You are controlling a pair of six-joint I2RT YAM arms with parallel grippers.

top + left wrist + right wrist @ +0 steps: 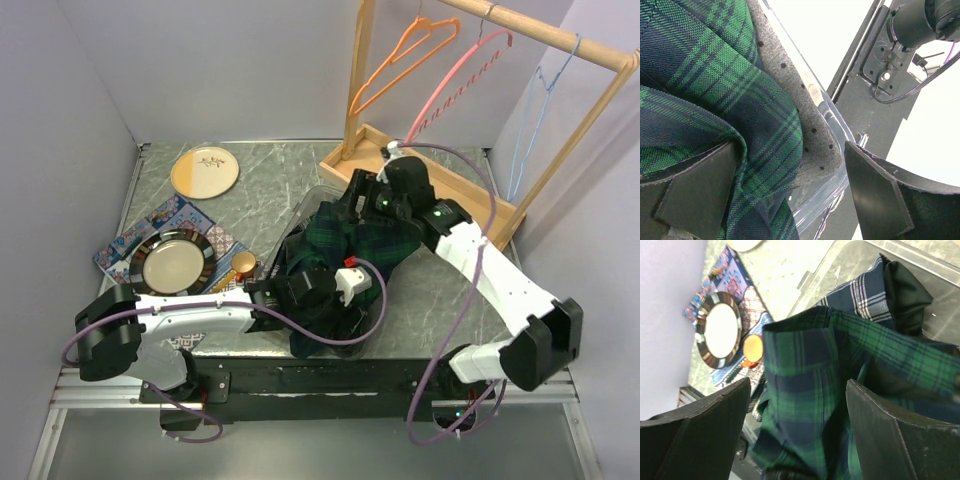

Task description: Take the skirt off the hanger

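A green and navy plaid skirt [352, 248] lies bunched in and over a clear plastic bin [312, 200] mid-table; no hanger shows on it. My left gripper [335, 308] is at the skirt's near edge. In the left wrist view it [790, 150] is open, with the skirt [715, 85] lying against its left finger [695, 190]. My right gripper [340, 212] hovers over the far side of the skirt. In the right wrist view it [799, 385] is open above the skirt [805, 390]. Orange [400, 62], pink [455, 75] and light blue [530, 130] hangers hang bare on the wooden rack [545, 32].
A grey dotted cloth [790, 90] and a blue plaid garment [860, 295] also lie in the bin. At the left are a cream plate [205, 170], a dark-rimmed plate [178, 265] on a patterned mat, and an orange cup [245, 262]. The rack's base [440, 180] stands behind the bin.
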